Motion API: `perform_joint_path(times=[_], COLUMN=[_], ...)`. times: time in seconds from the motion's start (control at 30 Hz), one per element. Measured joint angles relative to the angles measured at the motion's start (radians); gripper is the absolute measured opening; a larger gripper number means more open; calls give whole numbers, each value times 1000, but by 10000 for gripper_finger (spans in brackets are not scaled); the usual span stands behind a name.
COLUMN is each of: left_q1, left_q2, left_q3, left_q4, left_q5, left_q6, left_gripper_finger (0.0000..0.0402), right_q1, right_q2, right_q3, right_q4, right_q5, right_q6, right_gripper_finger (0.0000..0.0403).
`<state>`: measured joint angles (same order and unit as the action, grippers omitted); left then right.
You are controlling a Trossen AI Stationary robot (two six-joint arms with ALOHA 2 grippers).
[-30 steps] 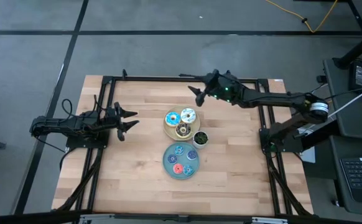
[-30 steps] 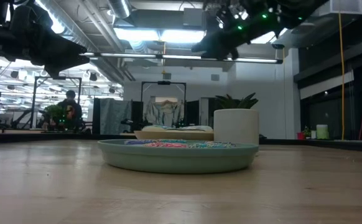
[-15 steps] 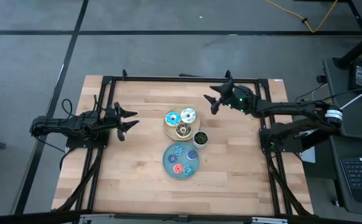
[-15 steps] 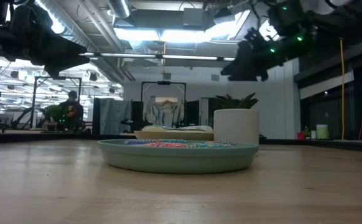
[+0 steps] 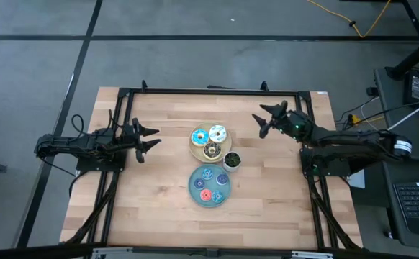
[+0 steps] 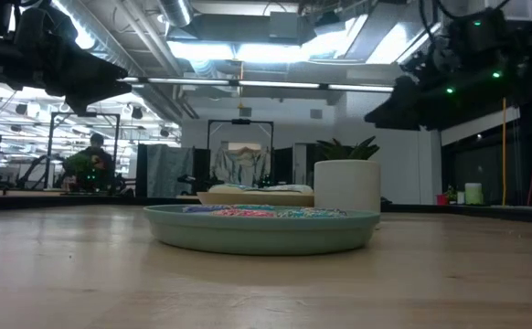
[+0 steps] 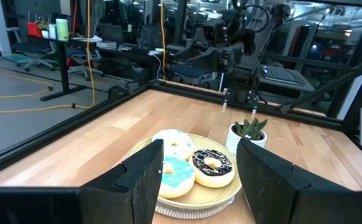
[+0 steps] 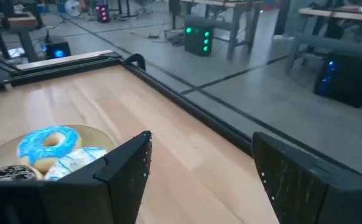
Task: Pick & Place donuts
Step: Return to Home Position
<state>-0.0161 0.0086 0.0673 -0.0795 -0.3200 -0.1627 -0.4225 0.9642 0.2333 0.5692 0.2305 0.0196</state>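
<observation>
Three larger donuts lie on a cream plate (image 5: pixel 195 152): a light-blue-iced donut (image 5: pixel 199 137), a white-iced donut (image 5: pixel 217 133) and a dark brown donut (image 5: pixel 212 150). Several tiny donuts (image 5: pixel 208 184), blue and one pink, lie on a blue-green plate (image 5: pixel 193 188) nearer the table's front. My left gripper (image 5: pixel 157 137) hangs open to the left of the cream plate, which its wrist view shows between the fingers (image 7: pixel 199 144). My right gripper (image 5: pixel 262 121) is open above the table, to the right of that plate and pointing past its far side.
A small pot with a green plant (image 5: pixel 232 160) stands just right of both plates. In the low view it is a white pot (image 6: pixel 346 185) behind the blue-green plate (image 6: pixel 261 228). A black frame (image 5: pixel 195 91) borders the table. Bare wood lies left, right and in front of the plates.
My right gripper has drawn back from above the table's far middle toward the right edge and a little toward the near side, staying open. The donuts and plates have not moved.
</observation>
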Motion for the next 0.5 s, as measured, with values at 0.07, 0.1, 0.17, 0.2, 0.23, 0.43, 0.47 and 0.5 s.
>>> perform_joint_path(times=[0.07,0.1,0.17,0.2,0.23,0.43,0.47,0.5], left_q1=[0,0,0,0,0,0,0,0], left_q2=[0,0,0,0,0,0,0,0], left_q3=[0,0,0,0,0,0,0,0], left_q4=[0,0,0,0,0,0,0,0], left_q5=[0,0,0,0,0,0,0,0], left_q6=[0,0,0,0,0,0,0,0], left_gripper_finger=[196,196,196,196,196,196,196,196], right_q1=[0,0,0,0,0,0,0,0], right_q2=[-38,-57,-92,-109,-123,-201,-213,-225], right_q3=[-28,-44,-70,-81,-91,-151,-160,-170], right_q4=[1,3,3,3,3,6,6,7], right_q5=[16,28,54,67,80,99,99,99], right_q6=[0,0,-1,-2,-2,1,2,2], right_gripper_finger=[277,277,277,277,277,277,277,277])
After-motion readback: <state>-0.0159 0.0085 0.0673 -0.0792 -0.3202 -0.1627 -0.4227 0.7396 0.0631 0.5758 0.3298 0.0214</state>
